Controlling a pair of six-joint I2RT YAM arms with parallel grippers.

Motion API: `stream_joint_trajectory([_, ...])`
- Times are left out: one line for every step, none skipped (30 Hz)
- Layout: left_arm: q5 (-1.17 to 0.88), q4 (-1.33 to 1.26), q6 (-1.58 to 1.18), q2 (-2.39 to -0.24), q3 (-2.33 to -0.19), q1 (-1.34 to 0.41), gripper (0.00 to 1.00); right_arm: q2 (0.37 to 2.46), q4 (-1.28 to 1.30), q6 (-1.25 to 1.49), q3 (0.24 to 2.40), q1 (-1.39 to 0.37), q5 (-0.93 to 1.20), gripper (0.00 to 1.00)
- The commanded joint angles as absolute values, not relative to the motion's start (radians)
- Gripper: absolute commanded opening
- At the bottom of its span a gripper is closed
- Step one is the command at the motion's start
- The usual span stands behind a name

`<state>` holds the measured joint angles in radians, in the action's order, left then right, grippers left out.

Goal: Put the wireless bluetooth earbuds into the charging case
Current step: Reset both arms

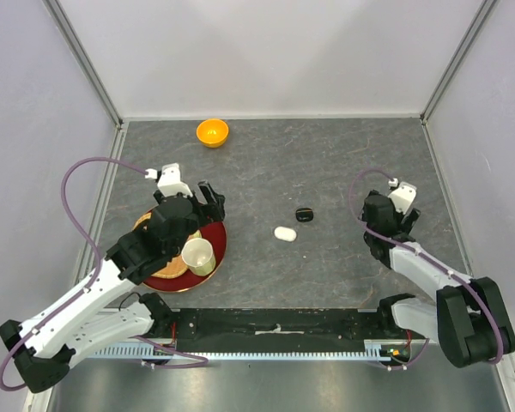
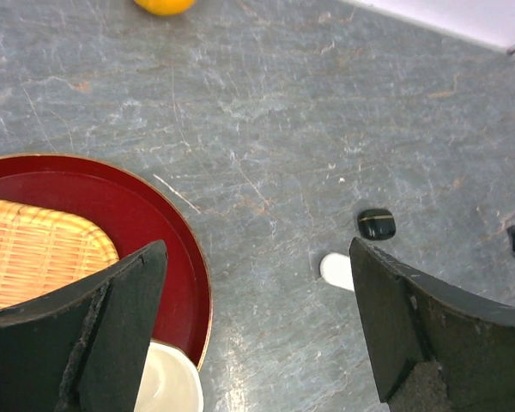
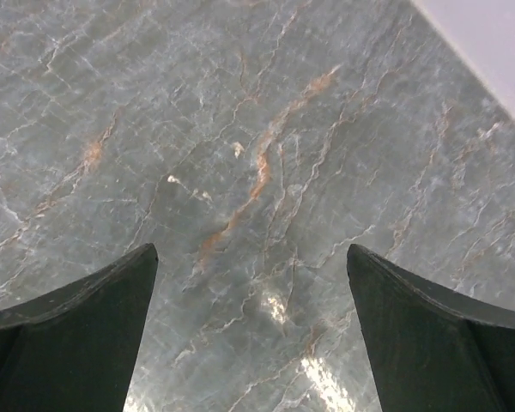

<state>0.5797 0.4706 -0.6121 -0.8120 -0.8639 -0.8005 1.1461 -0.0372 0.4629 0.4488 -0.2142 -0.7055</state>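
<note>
Two pebble-sized charging cases lie on the grey table, both looking closed. One is the black case (image 1: 304, 214) (image 2: 377, 223); the other is the white case (image 1: 285, 233) (image 2: 336, 269), partly hidden behind a finger in the left wrist view. The earbuds are out of view. My left gripper (image 1: 212, 196) (image 2: 257, 257) is open and holds nothing. It hovers at the right rim of the red tray, left of the cases. My right gripper (image 1: 379, 225) (image 3: 253, 257) is open over bare table, to the right of the cases.
The red round tray (image 1: 216, 249) (image 2: 112, 202) carries a bamboo mat (image 2: 34, 249) and a cream cup (image 1: 198, 256) (image 2: 167, 382). An orange bowl (image 1: 212, 132) (image 2: 165, 5) sits at the back. White walls close in three sides.
</note>
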Motion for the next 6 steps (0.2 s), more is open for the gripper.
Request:
stream_joint_trajectory([0.681, 0.388, -0.575, -0.762, -0.844, -0.804, 0.93, 1.184, -0.469, 0.240, 0.396, -0.264, -0.926, 0.98])
stream_joint_trajectory([0.683, 0.379, -0.563, -0.759, -0.839, -0.802, 0.93, 1.253, -0.518, 0.213, 0.387, -0.271, -0.957, 0.98])
stream_joint_trajectory([0.681, 0.370, -0.540, -0.759, -0.838, -0.804, 0.93, 1.288, -0.563, 0.207, 0.385, -0.273, -0.997, 0.98])
stream_joint_trajectory([0.673, 0.368, -0.529, -0.764, -0.841, -0.802, 0.93, 1.320, -0.604, 0.174, 0.368, -0.273, -0.997, 0.98])
stream_joint_trajectory([0.675, 0.370, -0.517, -0.765, -0.844, -0.802, 0.93, 1.368, -0.729, 0.119, 0.342, -0.273, -0.991, 0.98])
stream_joint_trajectory([0.678, 0.373, -0.514, -0.765, -0.845, -0.802, 0.93, 1.364, -0.706, 0.129, 0.354, -0.282, -0.977, 0.98])
